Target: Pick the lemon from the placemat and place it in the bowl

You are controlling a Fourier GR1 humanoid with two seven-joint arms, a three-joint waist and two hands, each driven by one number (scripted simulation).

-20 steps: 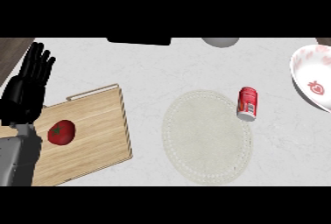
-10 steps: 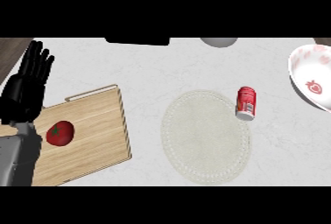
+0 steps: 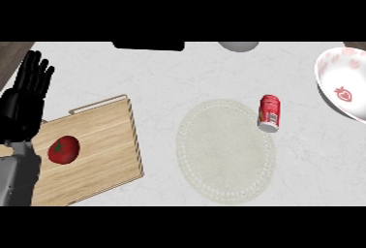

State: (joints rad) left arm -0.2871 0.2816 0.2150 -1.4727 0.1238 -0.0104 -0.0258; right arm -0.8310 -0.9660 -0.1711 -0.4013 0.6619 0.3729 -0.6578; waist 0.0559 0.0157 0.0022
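A: Where is a lemon seen?
B: None is seen on the round cream placemat (image 3: 225, 151); a red can (image 3: 268, 113) lies at its right edge.
A: The white strawberry-patterned bowl (image 3: 343, 90)?
B: Right of the placemat.
A: The fingers?
B: Held straight on the left hand (image 3: 22, 104), far left.

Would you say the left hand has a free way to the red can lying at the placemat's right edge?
Probably yes: the left hand rests open at the far left, and between it and the can lie only the flat cutting board and placemat.
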